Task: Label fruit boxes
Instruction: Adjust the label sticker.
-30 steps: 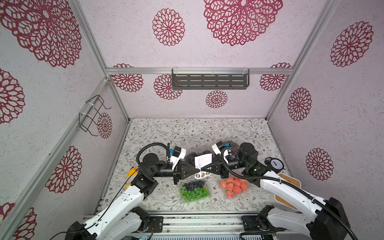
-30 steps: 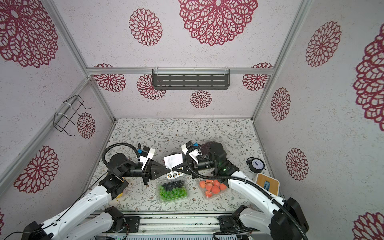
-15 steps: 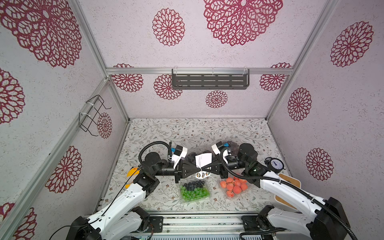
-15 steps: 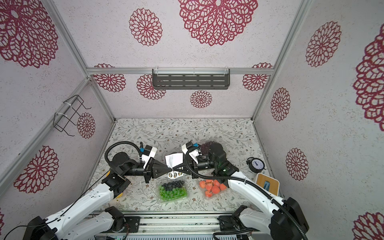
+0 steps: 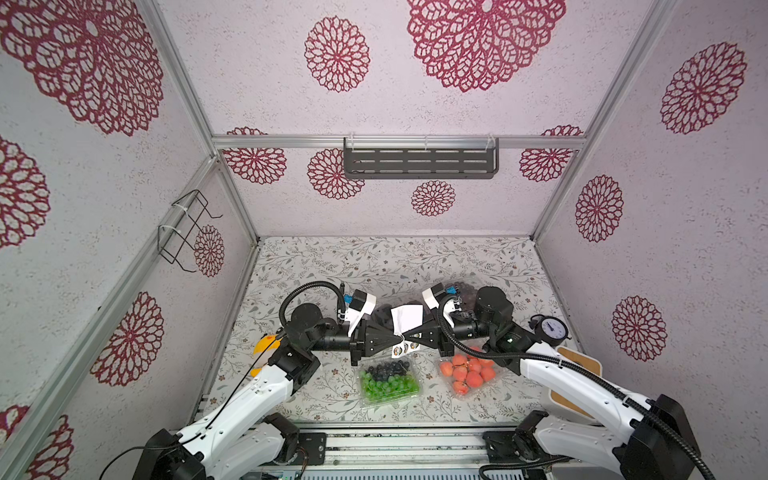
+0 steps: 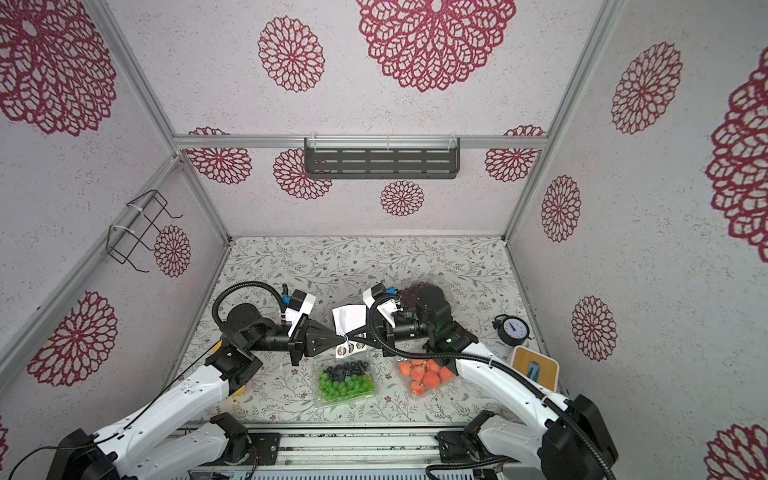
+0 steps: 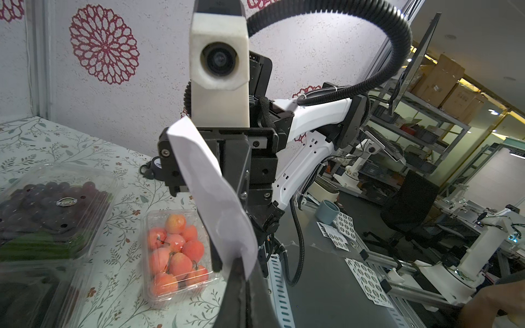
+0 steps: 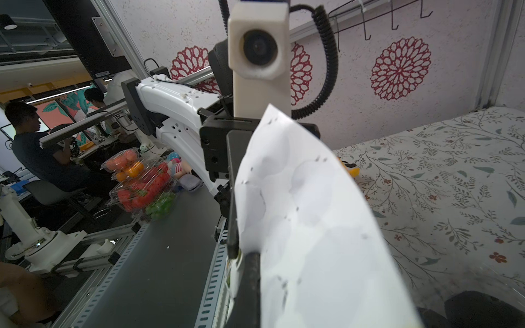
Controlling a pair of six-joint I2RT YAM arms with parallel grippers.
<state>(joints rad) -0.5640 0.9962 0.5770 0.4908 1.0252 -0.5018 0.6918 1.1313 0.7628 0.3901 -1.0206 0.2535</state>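
**A:** How do the jaws stand?

**B:** Both sets are clenched. The left jaws and the right jaws meet tip to tip above the middle of the bench [image 5: 332, 266]. Each nips the lower part of the sticker sheet [image 5: 407, 318], which stands up between them with its blank back showing. Whether one of them has only a single sticker by its rim, I cannot tell

**A:** And the fruit boxes?

**B:** All four are on the bench. The green-and-blue box [image 5: 388, 382] lies by the front edge near its middle. The orange-red box [image 5: 467, 372] is to its right, not touching it. The dark purple box [image 7: 56, 204] sits further back, half behind the right arm, and its lid seems to carry a round label [image 7: 66, 201]. The black box [image 7: 22, 289] is mostly hidden under the jaws in both top views

**A:** How will they handle?

**B:** Light, I'd judge: thin clear plastic that flexes, a slick lid, soft fruit beneath. A push would likely slide a box. So steady it by the stiffer rim at a short side, and press the sticker gently onto the flat middle of the lid
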